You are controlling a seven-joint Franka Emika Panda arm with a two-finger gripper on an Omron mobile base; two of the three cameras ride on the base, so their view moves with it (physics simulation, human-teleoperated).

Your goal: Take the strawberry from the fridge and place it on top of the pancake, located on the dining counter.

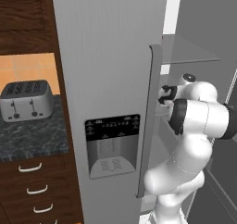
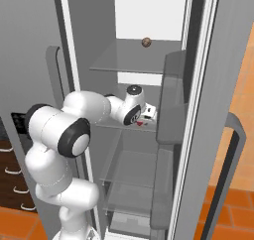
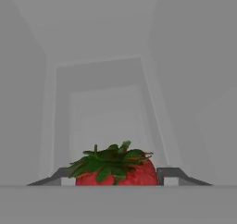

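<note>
I see the strawberry (image 3: 115,170), red with a leafy green cap, on a fridge (image 2: 198,110) shelf between my gripper (image 3: 115,177) fingers; jaws close beside it, grip uncertain.

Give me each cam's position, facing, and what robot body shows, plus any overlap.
Left base view: behind-left of arm, facing the fridge closed door and toaster; elbow and forearm show.
Right base view: behind-right, facing the open compartment; arm reaches to the strawberry.
Hand view: on hand, looking into fridge; fingers flank strawberry.
Shared: fridge, arm.
</note>
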